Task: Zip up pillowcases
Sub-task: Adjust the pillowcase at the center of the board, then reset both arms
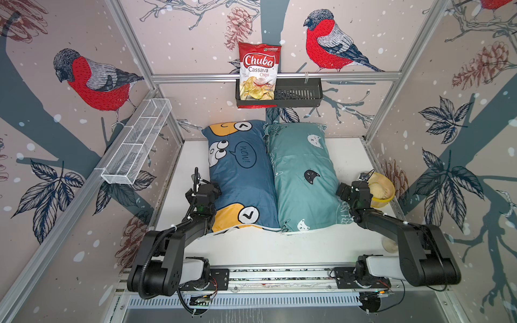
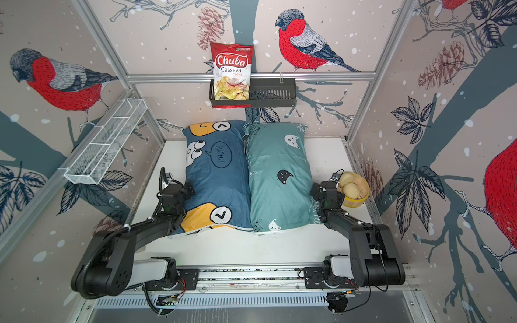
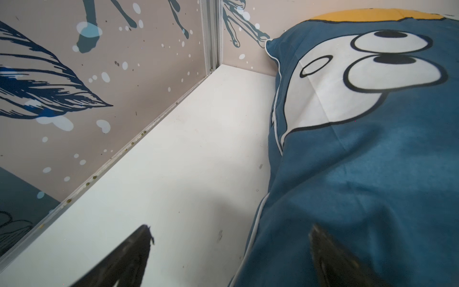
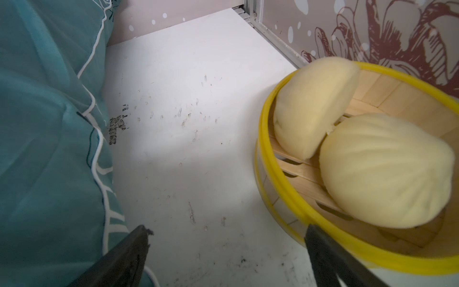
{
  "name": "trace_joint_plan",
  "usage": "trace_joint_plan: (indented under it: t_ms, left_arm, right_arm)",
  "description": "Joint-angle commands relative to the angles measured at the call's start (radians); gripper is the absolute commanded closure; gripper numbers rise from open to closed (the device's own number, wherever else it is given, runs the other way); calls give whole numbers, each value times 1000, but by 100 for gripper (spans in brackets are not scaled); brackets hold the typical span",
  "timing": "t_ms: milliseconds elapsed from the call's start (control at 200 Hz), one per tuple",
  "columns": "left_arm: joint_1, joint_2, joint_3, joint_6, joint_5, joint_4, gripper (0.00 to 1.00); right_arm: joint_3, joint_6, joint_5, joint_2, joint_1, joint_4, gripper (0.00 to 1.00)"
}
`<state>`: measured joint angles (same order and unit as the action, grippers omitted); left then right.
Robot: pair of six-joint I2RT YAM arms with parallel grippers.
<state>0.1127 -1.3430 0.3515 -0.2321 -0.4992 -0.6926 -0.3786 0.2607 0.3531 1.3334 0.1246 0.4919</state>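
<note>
Two stuffed pillowcases lie side by side on the white table in both top views. The dark blue one [image 1: 240, 173] [image 2: 215, 173] [image 3: 360, 161] has cartoon faces. The teal one [image 1: 302, 173] [image 2: 279, 173] [image 4: 44, 124] has cat faces. My left gripper [image 1: 211, 188] [image 2: 187, 190] [image 3: 230, 227] is open at the blue pillowcase's outer long side, one finger over the fabric, the other over bare table. My right gripper [image 1: 342, 190] [image 2: 316, 190] [image 4: 226, 227] is open over the table between the teal pillowcase and a basket, holding nothing. No zipper pull shows.
A yellow-rimmed bamboo steamer basket [image 1: 390, 195] [image 4: 262, 124] with two pale buns [image 4: 313, 104] stands right beside the right gripper. A chips bag [image 1: 258, 71] sits in a black wall basket [image 1: 299, 95]. A white wire shelf [image 1: 137, 142] hangs on the left wall.
</note>
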Motion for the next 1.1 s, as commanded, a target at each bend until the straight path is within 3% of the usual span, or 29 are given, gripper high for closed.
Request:
trace_joint_plan:
  t_ms: [0,95,245,330,410,515,610,700,776,1096]
  left_arm:
    - [-4,-80,0,79,-23,-214,3]
    - [-8,-119,59,106,-17,-152,3]
    - [-18,-118,-17,184,73,-334,3]
    - [-53,-191,-92,198,156,-572,2]
    - [-62,-171,-81,172,188,-488,2]
    - [-55,-227,-134,222,221,-666,2]
    - [-53,-203,-114,212,205,-589,2]
    - [-52,-227,-132,222,207,-669,2]
    - [-51,-215,-126,214,204,-633,2]
    - [-51,-219,-134,220,205,-657,2]
  right_arm:
    - [51,-79,80,-14,38,232,1]
    - [78,-108,92,-5,46,349,0]
    - [100,-159,102,19,46,464,1]
    - [137,-196,138,20,48,559,1]
    - [191,-204,129,19,27,669,1]
    - [248,-197,58,137,-18,897,0]
    - [207,-213,32,180,-14,857,0]
    - [193,-140,-37,159,-91,790,0]
    - [196,-122,-78,152,-111,780,1]
    - [157,-154,-24,170,-72,738,0]
